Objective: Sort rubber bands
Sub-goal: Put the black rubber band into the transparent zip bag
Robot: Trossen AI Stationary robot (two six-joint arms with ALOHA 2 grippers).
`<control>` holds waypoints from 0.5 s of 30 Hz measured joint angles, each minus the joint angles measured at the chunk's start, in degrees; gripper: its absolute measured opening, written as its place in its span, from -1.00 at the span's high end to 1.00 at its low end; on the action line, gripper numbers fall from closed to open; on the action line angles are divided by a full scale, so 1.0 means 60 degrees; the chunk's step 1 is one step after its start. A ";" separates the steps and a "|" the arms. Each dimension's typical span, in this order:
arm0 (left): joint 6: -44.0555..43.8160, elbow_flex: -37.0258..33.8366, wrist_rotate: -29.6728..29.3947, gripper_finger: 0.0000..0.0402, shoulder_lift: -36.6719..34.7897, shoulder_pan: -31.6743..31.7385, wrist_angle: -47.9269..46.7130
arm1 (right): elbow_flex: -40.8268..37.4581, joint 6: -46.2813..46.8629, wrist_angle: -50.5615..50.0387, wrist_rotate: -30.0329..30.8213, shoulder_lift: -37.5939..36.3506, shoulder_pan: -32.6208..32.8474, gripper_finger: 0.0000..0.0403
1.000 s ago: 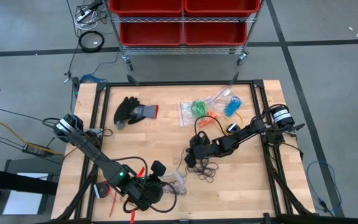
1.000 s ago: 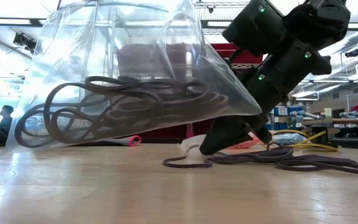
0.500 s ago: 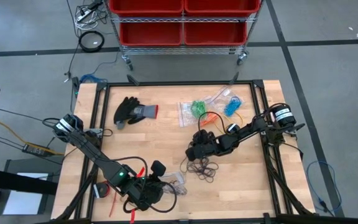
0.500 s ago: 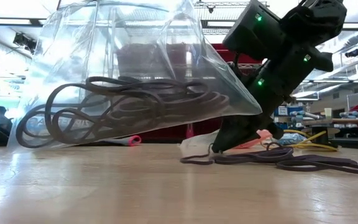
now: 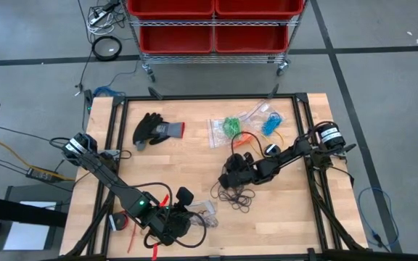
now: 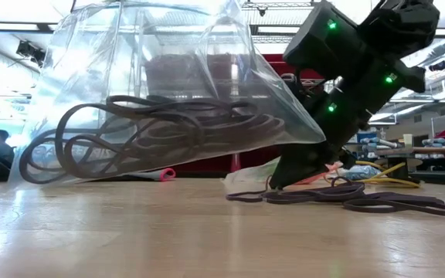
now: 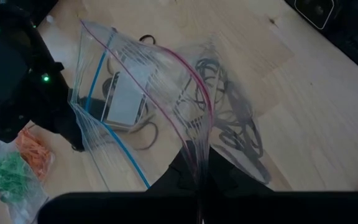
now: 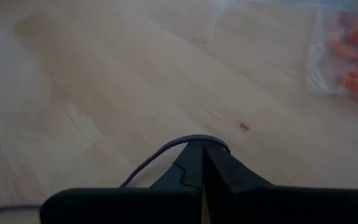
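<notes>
My right gripper [image 5: 227, 183] sits mid-table, touching the far edge of the loose rubber band pile [image 5: 238, 196] on the table [image 5: 194, 159]. Behind it – bagged bands [image 5: 247, 125]. Glove [image 5: 156, 129] lies far left of those. My left gripper [image 5: 194, 215] is at the front edge, with a clear bag [image 7: 166, 106] – bands inside.

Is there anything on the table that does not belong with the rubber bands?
Yes. A black glove with a red-edged cuff lies crumpled at the table's far left part, apart from the bagged bands and the loose black bands. It looks unrelated to sorting.
</notes>
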 joint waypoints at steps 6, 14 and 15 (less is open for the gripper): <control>0.0000 0.0000 0.0000 0.99 0.0000 -0.0001 0.0081 | -0.0011 -0.0763 0.0812 -0.0060 -0.0559 0.0199 0.97; 0.0000 0.0000 0.0000 0.99 0.0000 0.0000 0.0110 | -0.0003 0.0674 0.0897 -0.0446 -0.0791 0.0401 0.76; 0.0000 0.0000 0.0000 0.99 0.0000 -0.0001 0.0115 | -0.0003 0.0832 0.0900 -0.0448 -0.0791 0.0474 0.71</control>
